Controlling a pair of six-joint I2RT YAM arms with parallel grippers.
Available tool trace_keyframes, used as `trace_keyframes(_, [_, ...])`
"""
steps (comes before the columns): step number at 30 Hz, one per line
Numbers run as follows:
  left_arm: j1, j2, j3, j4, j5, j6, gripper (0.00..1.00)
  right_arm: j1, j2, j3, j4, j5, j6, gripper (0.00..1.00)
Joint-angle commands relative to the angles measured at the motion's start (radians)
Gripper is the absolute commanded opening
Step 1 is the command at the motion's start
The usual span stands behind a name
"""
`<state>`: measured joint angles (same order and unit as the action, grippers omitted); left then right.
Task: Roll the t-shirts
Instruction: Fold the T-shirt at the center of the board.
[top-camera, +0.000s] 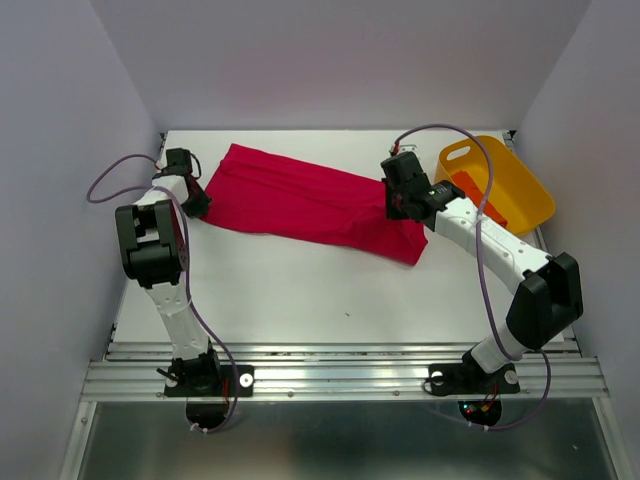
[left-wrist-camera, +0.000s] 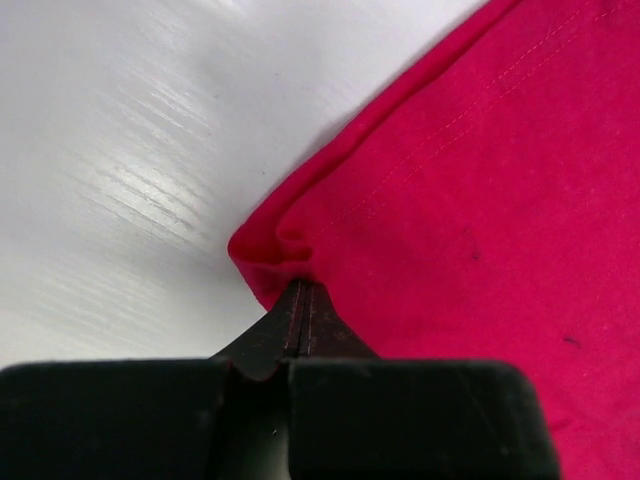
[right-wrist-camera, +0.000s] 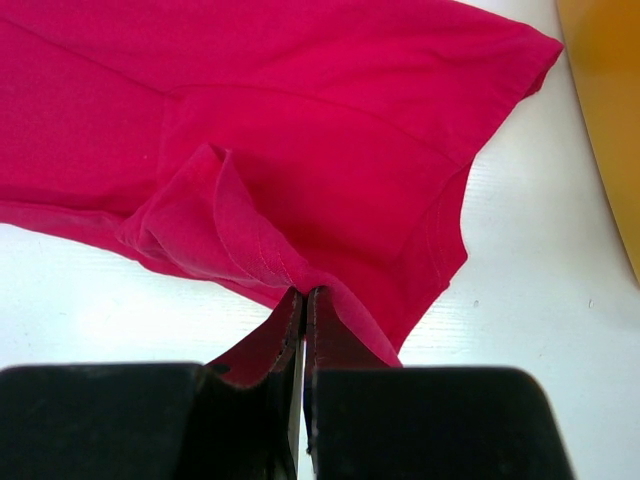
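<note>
The crimson-red t-shirt (top-camera: 300, 200) lies folded into a long band across the back of the white table. My left gripper (top-camera: 197, 203) is shut on its left corner; the pinched hem (left-wrist-camera: 270, 255) bunches at the closed fingertips. My right gripper (top-camera: 393, 208) is shut on a fold at the shirt's right edge, and the cloth (right-wrist-camera: 260, 250) rises into the closed jaws, with a sleeve (right-wrist-camera: 500, 60) spread beyond. The orange t-shirt (top-camera: 478, 195) shows only as a strip inside the basket.
A yellow plastic basket (top-camera: 520, 185) stands at the back right, close to my right arm; its rim shows in the right wrist view (right-wrist-camera: 610, 110). White walls enclose the table on three sides. A metal rail (top-camera: 340, 375) runs along the near edge.
</note>
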<state>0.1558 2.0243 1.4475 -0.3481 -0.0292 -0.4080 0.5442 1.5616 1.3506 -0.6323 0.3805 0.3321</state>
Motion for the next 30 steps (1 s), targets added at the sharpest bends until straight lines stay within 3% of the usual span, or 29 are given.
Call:
trace_keyframes(1, [0.004,-0.004,0.011,-0.002,0.015,-0.006,0.00,-0.004,-0.028,0.024,0.046,0.004,-0.004,0.01])
trace_keyframes(11, [0.004,-0.084,0.097,-0.077,-0.037,-0.005,0.00,-0.004,-0.021,0.042,0.048,0.031,-0.011,0.01])
trace_keyframes(21, [0.004,-0.102,0.076,-0.075,-0.037,0.001,0.00,-0.004,-0.026,0.038,0.048,0.035,-0.008,0.01])
trace_keyframes(23, [0.004,-0.093,0.071,-0.083,-0.049,0.000,0.15,-0.004,-0.025,0.035,0.048,0.034,-0.007,0.01])
trace_keyframes(25, [0.004,-0.091,0.035,-0.066,-0.063,-0.006,0.46,-0.004,-0.025,0.033,0.048,0.031,-0.004,0.01])
trace_keyframes(27, [0.004,-0.091,0.010,-0.054,-0.060,-0.009,0.54,-0.004,-0.025,0.033,0.048,0.029,-0.002,0.01])
trace_keyframes(30, [0.004,-0.087,-0.025,-0.032,-0.057,-0.020,0.55,-0.004,-0.028,0.033,0.048,0.024,-0.002,0.01])
